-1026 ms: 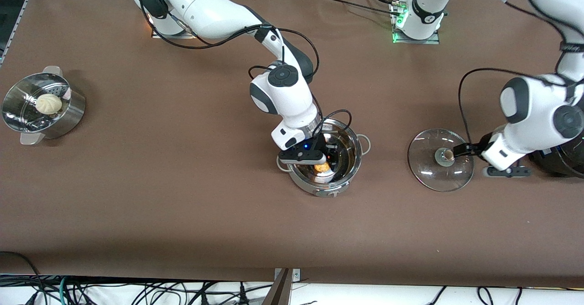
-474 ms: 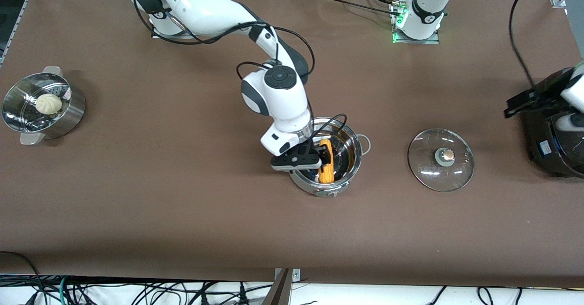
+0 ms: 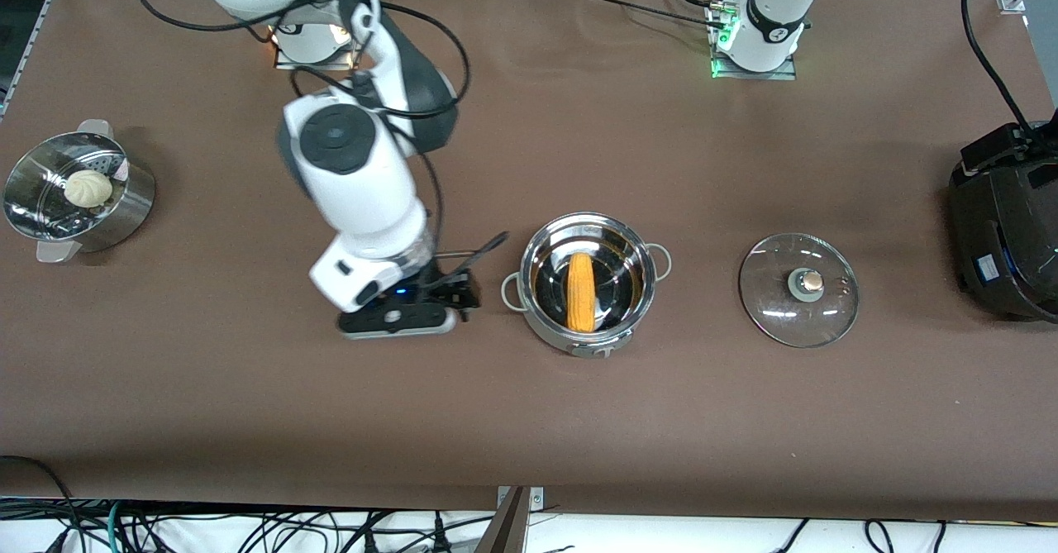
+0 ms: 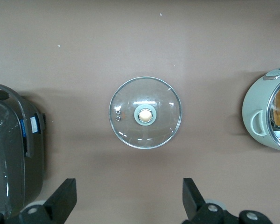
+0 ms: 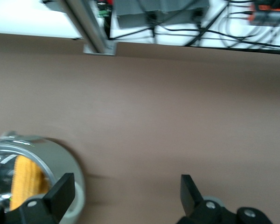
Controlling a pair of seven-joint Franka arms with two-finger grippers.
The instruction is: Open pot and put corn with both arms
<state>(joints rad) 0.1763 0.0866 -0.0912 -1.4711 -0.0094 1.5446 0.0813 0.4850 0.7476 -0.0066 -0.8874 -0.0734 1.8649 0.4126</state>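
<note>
The steel pot [image 3: 636, 309] stands open at mid-table with the yellow-orange corn [image 3: 582, 292] lying inside it. Its glass lid [image 3: 798, 288] lies flat on the table beside it, toward the left arm's end. My right gripper [image 3: 464, 291] is open and empty, just beside the pot toward the right arm's end; its wrist view [image 5: 126, 182] shows the pot's rim [image 5: 51, 149] and the corn [image 5: 25, 179]. My left gripper [image 4: 128, 186] is open and empty, high over the table by the lid [image 4: 145, 113]. The pot [image 4: 259, 119] shows at that view's edge.
A big black cooker [image 3: 1004, 239] stands at the left arm's end of the table and also shows in the left wrist view [image 4: 11, 149]. A steel steamer pot [image 3: 124, 214] holding a white bun [image 3: 88, 188] stands at the right arm's end.
My right gripper let the corn go in the pot and drew away toward the right arm's end. My left gripper left the lid on the table and rose away toward the cooker.
</note>
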